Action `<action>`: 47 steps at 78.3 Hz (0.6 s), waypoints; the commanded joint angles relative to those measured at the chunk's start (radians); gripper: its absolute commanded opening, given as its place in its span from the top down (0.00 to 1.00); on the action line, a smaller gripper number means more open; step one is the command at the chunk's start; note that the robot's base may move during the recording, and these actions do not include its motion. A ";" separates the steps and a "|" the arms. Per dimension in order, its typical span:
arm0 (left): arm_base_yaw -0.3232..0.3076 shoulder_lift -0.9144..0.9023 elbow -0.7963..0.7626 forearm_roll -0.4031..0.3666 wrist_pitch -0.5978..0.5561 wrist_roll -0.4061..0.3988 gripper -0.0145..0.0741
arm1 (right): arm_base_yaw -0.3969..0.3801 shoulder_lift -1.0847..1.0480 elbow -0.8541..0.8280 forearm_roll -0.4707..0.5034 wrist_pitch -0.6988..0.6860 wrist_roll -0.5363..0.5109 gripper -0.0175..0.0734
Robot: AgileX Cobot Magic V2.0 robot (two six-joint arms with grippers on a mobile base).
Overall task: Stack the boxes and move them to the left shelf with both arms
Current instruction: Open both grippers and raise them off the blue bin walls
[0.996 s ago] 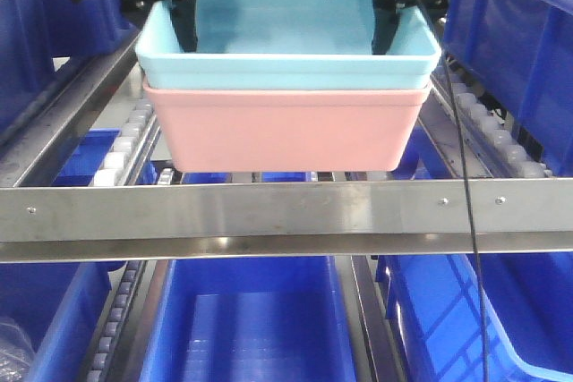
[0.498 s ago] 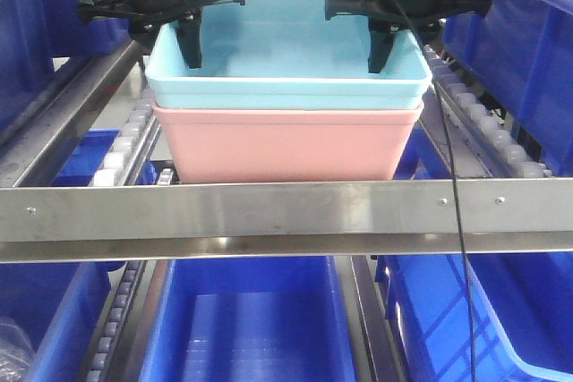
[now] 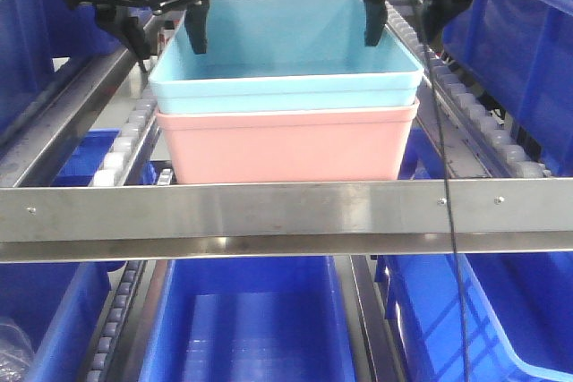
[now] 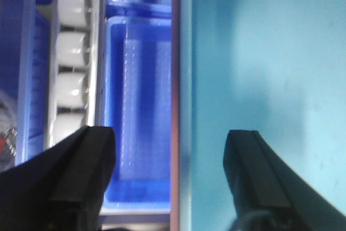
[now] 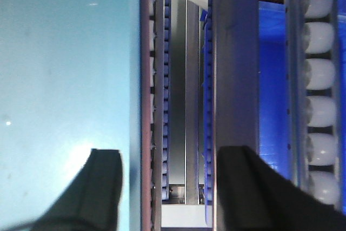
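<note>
The light blue box [image 3: 285, 64] is sitting nested in the pink box [image 3: 286, 145], and the stack is resting on the middle shelf [image 3: 286, 219], just behind its flat front bar and between the two rails of white rollers [image 3: 125, 136]. The left gripper [image 3: 166, 29] is being held over the stack's left rim with its jaws spread wide, one finger outside the wall and one inside; the left wrist view is showing clear space on both sides of the rim. The right gripper [image 3: 403, 24] is likewise being held wide open across the right rim, gripping nothing.

The placing appears done, and the release is judged to be the step in hand. For it to be done well, both grippers should be lifted straight up and together, so that no finger is dragged against a wall and the stack is not tilted or nudged along the rollers. The jaws should be kept wide until the fingertips are above the rim. The hanging cable [image 3: 452, 176] near the right side should be watched, since it could catch the box corner.
</note>
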 commanded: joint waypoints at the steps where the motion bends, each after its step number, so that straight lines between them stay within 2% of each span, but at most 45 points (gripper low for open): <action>1: 0.000 -0.092 -0.038 0.013 -0.010 -0.001 0.70 | -0.004 -0.101 -0.036 -0.026 -0.019 -0.010 0.49; 5: 0.000 -0.104 -0.038 0.013 -0.009 -0.001 0.86 | -0.004 -0.113 -0.036 -0.026 -0.006 -0.010 0.65; 6: 0.000 -0.107 -0.038 0.013 -0.011 -0.001 0.87 | -0.004 -0.118 -0.036 -0.026 -0.004 -0.010 0.71; 8: 0.000 -0.112 -0.038 0.013 -0.017 -0.001 0.83 | -0.004 -0.121 -0.036 -0.026 -0.003 -0.010 0.78; 12: 0.000 -0.119 -0.038 0.010 -0.024 -0.001 0.79 | -0.004 -0.124 -0.036 -0.025 -0.006 -0.009 0.72; 17: 0.000 -0.123 -0.038 0.009 -0.022 -0.001 0.79 | -0.004 -0.124 -0.036 -0.017 0.000 -0.009 0.70; 24: 0.002 -0.125 -0.038 0.011 -0.015 -0.001 0.82 | -0.004 -0.127 -0.036 0.037 0.010 -0.009 0.70; 28: 0.002 -0.130 -0.038 0.013 0.022 -0.001 0.84 | -0.002 -0.134 -0.036 0.059 0.020 -0.016 0.74; 41: -0.004 -0.185 -0.036 0.015 0.036 0.044 0.84 | 0.016 -0.179 -0.033 0.060 0.034 -0.105 0.75; 47: -0.013 -0.228 -0.015 0.015 0.032 0.044 0.84 | 0.022 -0.207 -0.028 0.060 0.056 -0.106 0.75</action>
